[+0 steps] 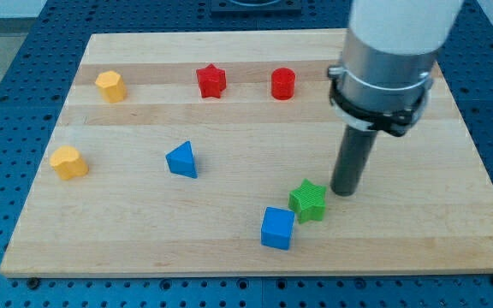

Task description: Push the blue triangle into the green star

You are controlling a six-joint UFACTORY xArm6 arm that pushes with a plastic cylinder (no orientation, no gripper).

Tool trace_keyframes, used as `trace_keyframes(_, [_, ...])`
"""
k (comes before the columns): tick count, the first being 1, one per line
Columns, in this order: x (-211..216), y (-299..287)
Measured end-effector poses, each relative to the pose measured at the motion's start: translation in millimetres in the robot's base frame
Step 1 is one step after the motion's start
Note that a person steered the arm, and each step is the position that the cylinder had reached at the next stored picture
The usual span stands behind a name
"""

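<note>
The blue triangle (pixel 181 160) lies left of the board's middle. The green star (pixel 308 200) lies toward the view's bottom, right of centre, touching or nearly touching the blue cube (pixel 277 228) at its lower left. My tip (pixel 344 192) rests on the board just right of the green star, very close to it, and far to the right of the blue triangle.
A red star (pixel 211 81) and a red cylinder (pixel 282 84) lie near the view's top. A yellow block (pixel 110 86) sits at the top left and another yellow block (pixel 68 162) at the left edge. The wooden board (pixel 426 222) ends in a blue perforated table.
</note>
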State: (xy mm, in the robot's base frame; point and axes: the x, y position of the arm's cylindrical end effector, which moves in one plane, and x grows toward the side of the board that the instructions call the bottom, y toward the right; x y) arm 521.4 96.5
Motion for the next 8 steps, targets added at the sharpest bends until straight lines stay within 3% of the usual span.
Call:
trace_keyframes(3, [0.0, -72.3])
trace_keyframes(4, [-34.3, -67.7])
trace_keyframes(5, [-102.0, -61.3])
trace_keyframes(6, [-117.1, -127.1])
trace_keyframes(7, [-82.3, -174.3])
trace_keyframes(8, [-50.0, -177.1])
